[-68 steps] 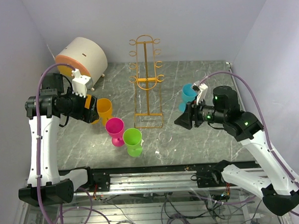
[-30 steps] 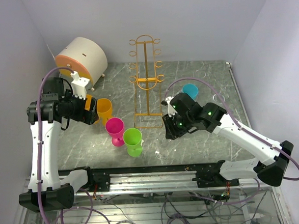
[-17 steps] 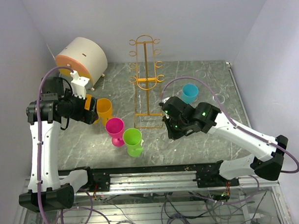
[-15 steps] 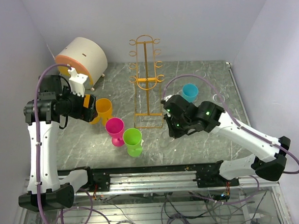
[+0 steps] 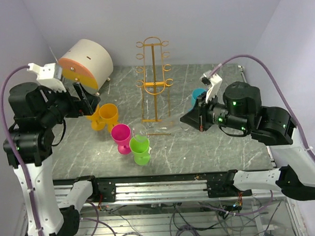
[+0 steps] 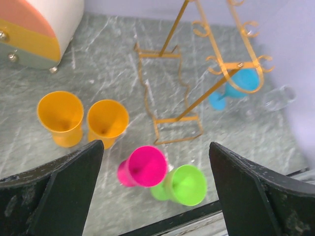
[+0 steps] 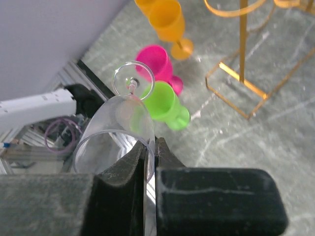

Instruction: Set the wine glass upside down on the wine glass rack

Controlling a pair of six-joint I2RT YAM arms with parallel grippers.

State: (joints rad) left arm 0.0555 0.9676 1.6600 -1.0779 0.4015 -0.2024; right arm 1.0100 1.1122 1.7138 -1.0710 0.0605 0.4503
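The clear wine glass (image 7: 118,123) hangs in the air, tipped on its side. My right gripper (image 7: 153,142) is shut on the rim of its bowl, and its foot (image 7: 133,81) points away from the fingers. In the top view the right gripper (image 5: 187,119) is raised to the right of the wine glass rack (image 5: 155,87), and the glass is hard to make out there. The rack is a tall orange-gold wire stand, and its base (image 7: 246,83) shows beyond the glass. My left gripper (image 5: 87,102) is lifted at the left. It stands open (image 6: 156,145) above the coloured cups, holding nothing.
Two orange cups (image 5: 110,115), a pink cup (image 5: 121,135) and a green cup (image 5: 140,148) stand left of the rack's base. A blue cup (image 5: 198,96) stands to its right, with another clear glass (image 6: 278,97) beyond. A cream drum (image 5: 85,61) sits at the back left.
My right gripper shut on the clear glass low on the table in front of the rack and lifted it up. The left arm rose, still open.
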